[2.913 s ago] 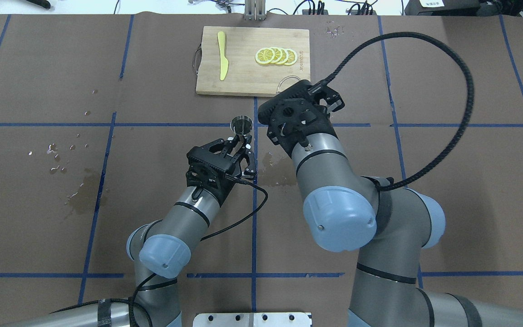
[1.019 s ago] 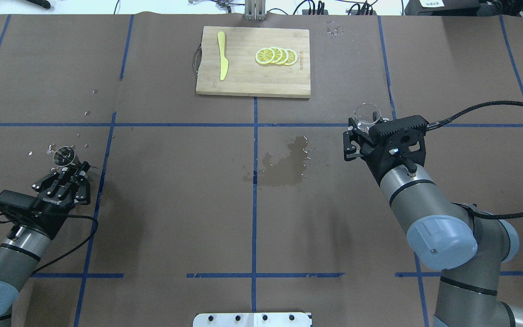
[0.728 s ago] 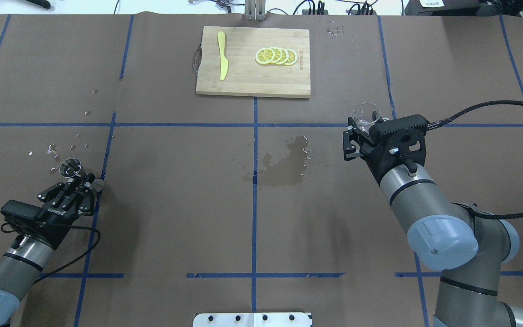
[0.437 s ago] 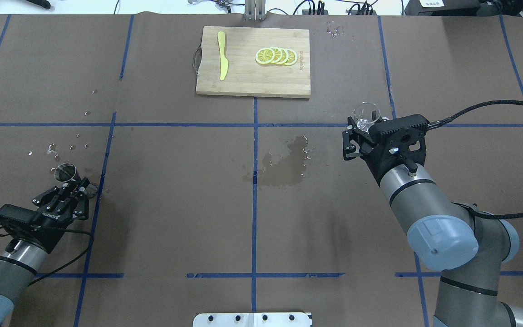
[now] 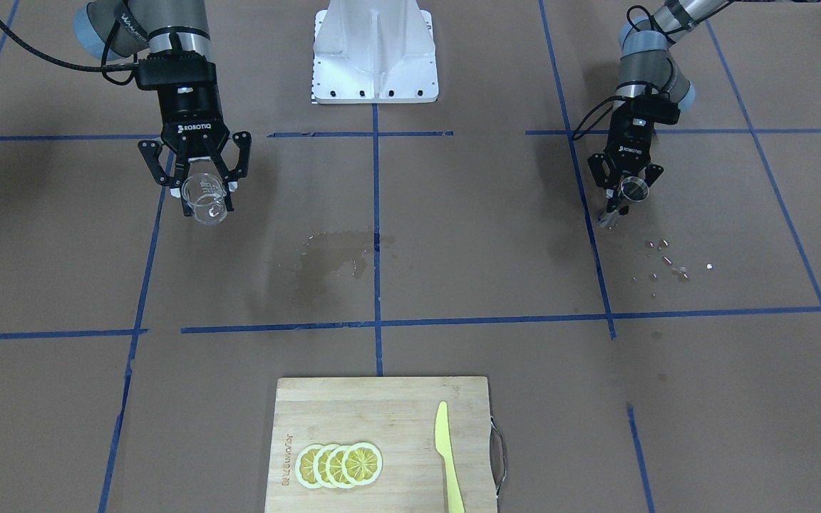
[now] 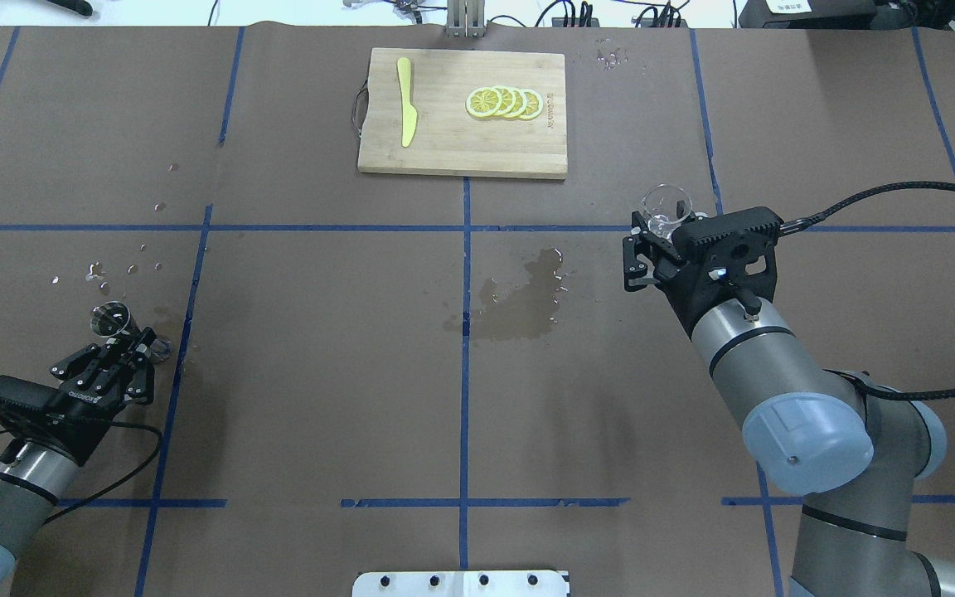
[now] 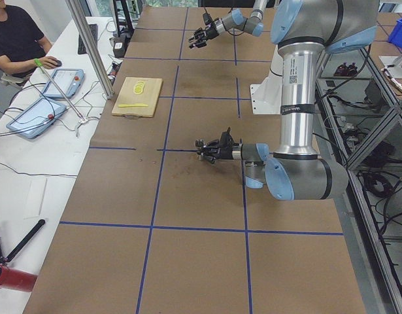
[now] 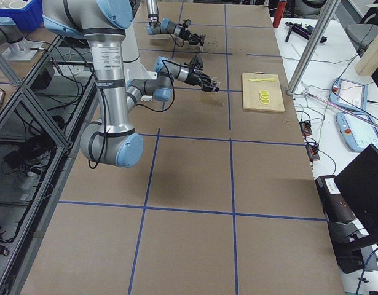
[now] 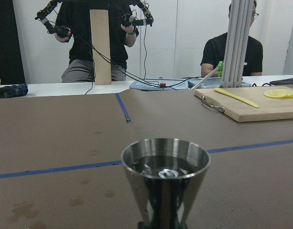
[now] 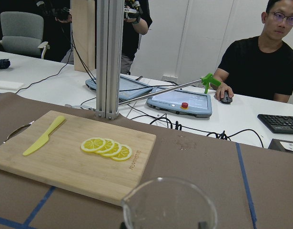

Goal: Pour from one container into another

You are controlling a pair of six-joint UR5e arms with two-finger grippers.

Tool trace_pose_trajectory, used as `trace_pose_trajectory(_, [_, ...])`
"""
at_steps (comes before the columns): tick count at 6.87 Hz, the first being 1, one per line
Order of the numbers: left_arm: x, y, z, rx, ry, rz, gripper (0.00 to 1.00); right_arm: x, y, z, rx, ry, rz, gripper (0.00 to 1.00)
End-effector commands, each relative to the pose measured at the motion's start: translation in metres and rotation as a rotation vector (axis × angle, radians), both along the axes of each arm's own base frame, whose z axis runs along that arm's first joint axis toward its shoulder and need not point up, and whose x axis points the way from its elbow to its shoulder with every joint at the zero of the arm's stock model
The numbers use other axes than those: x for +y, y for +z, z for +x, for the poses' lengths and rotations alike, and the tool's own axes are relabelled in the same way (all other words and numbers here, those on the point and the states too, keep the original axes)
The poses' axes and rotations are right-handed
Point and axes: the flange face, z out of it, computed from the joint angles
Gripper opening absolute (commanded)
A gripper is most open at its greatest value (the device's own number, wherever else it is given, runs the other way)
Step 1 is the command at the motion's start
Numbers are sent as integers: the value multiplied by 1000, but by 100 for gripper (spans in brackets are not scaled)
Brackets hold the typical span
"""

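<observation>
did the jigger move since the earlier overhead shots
Yes. In the overhead view the steel jigger, held in the left gripper, went from mid-table just below the cutting board to the view's far left, nearer the robot.

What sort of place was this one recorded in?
Most likely a robotics lab, not a kitchen: a brown table gridded with blue tape, a teach pendant on a side bench, and a person seated there.

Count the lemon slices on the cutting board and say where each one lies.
4. The lemon slices overlap in one row on the wooden cutting board, toward its end away from the yellow knife. Another hidden underneath seems unlikely.
</observation>
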Motion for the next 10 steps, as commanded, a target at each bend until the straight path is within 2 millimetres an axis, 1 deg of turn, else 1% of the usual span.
trace_pose_trajectory(1, [3, 0, 2, 0, 4, 0, 23, 0, -1, 0, -2, -1, 1, 23])
trace_pose_trajectory(2, [3, -1, 2, 5, 4, 1, 64, 0, -2, 0, -3, -1, 1, 23])
trace_pose_trajectory(3, [3, -4, 1, 9, 4, 2, 84, 0, -2, 0, -3, -1, 1, 22])
trace_pose_trajectory(5, [6, -6, 3, 13, 10, 3, 99, 0, -2, 0, -3, -1, 1, 22])
trace_pose_trajectory(6, [9, -8, 4, 9, 30, 5, 99, 0, -2, -1, -2, -1, 1, 22])
trace_pose_trajectory(7, [16, -11, -10, 2, 120, 0, 100, 0, -1, -1, 0, -1, 0, 22])
trace_pose_trajectory(8, [24, -13, -48, -22, 185, -7, 100, 0, -1, -1, 0, -1, 0, 22])
trace_pose_trajectory(9, [30, -11, -65, -71, 259, 1, 100, 0, 0, -1, 1, -1, 0, 22])
trace_pose_trajectory(10, [38, 2, -72, -136, 360, 0, 100, 0, 0, -1, 1, -1, 0, 22])
